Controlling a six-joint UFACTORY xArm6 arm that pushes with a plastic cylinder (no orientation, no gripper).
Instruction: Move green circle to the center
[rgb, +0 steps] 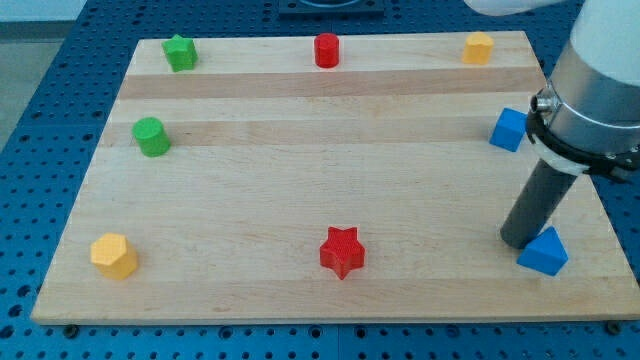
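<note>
The green circle is a short green cylinder on the wooden board, near the view's left edge. My tip rests on the board at the view's lower right, just left of a blue triangle block. The tip is far to the right of the green circle, across the whole board.
A green star, a red cylinder and a yellow block line the view's top. A blue cube sits at the right. A yellow hexagon and a red star sit along the bottom.
</note>
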